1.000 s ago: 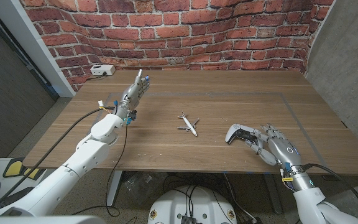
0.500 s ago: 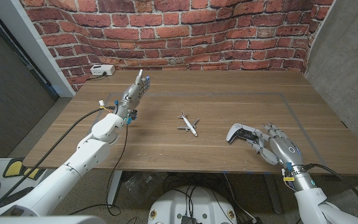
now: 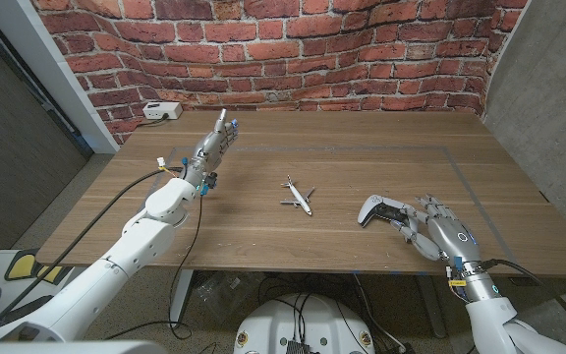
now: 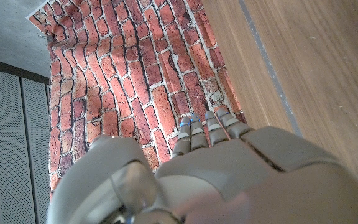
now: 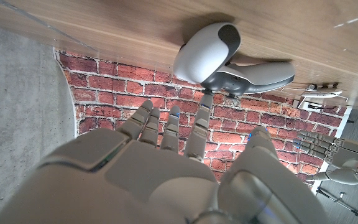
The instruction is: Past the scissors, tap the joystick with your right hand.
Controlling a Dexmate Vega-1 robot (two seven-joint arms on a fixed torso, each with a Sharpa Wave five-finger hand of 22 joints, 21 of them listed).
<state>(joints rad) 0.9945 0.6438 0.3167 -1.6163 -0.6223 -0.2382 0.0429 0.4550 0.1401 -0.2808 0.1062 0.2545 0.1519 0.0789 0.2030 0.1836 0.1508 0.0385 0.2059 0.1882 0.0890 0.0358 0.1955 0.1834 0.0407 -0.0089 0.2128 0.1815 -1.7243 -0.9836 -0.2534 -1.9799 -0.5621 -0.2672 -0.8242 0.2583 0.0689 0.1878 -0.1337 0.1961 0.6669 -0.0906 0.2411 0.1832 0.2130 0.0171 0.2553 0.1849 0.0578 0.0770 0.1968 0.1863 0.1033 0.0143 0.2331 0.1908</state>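
Head view shows our right hand (image 3: 438,233), fingers spread and grasping nothing, touching the joystick (image 3: 379,210) on the counter (image 3: 263,231) near its front edge, while our left hand (image 3: 214,143) waits extended, empty, well apart.

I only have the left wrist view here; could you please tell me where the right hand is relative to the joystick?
Observer: The right hand is at the white game controller, near the table's front right. In the right wrist view, a fingertip reaches its dark middle.
Operator: Are the scissors nearby?
Observer: I see none. A small toy airplane lies mid-table, left of the controller.
Operator: And my left hand?
Observer: The left hand is at the table's far left part, fingers extended, holding nothing.
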